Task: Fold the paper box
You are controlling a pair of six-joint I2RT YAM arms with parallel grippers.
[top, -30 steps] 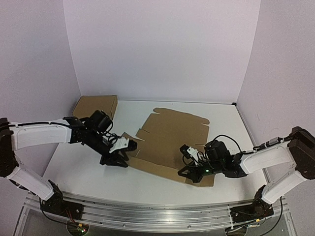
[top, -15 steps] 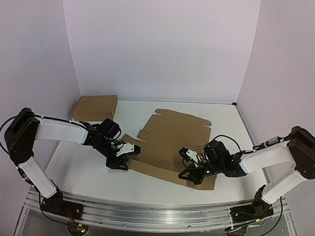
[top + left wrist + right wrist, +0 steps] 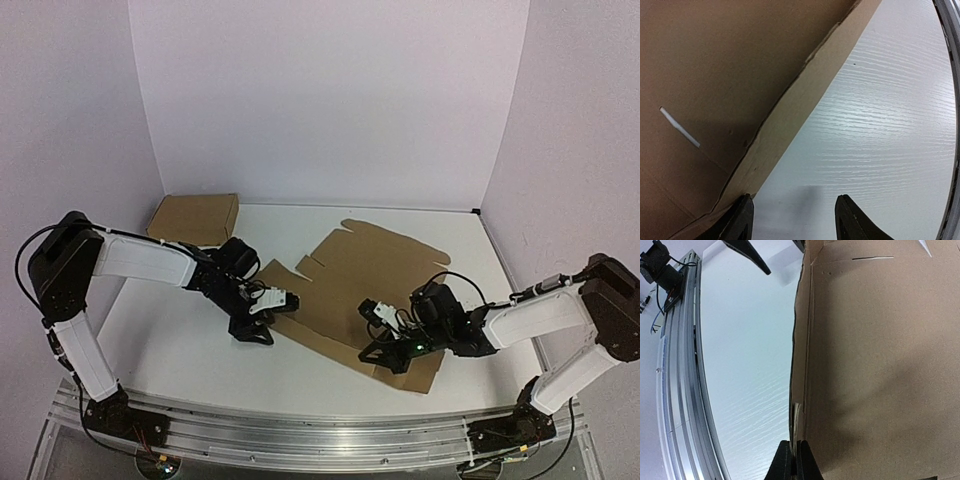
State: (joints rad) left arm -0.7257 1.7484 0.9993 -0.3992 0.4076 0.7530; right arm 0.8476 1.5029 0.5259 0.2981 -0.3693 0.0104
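**Flat mailer pinched on one side, left tool spread beside it**

The paper box point(image 3: 360, 275) lies unfolded as a brown die-cut sheet in the middle of the white counter point(image 3: 170, 340), turned at an angle, with its notched flaps toward the back wall. A narrow slit point(image 3: 679, 127) shows pale in the cardboard seen from the left wrist.

The left tool point(image 3: 262, 322) sits low at the sheet's near left edge. Its two dark fingers point(image 3: 742, 224) stand apart with only bare counter between them. The cardboard edge runs just beside the left-hand finger, and nothing is held.

The right tool point(image 3: 380, 352) is at the sheet's near right edge. In the right wrist view its fingers point(image 3: 785, 460) are pressed together, and the thin cardboard edge runs down between them, so it is closed on the paper box.

A smaller plain cardboard box point(image 3: 195, 218) stands at the back left corner, well apart from the sheet. An aluminium rail point(image 3: 300, 435) carries both arm bases along the counter's near edge.
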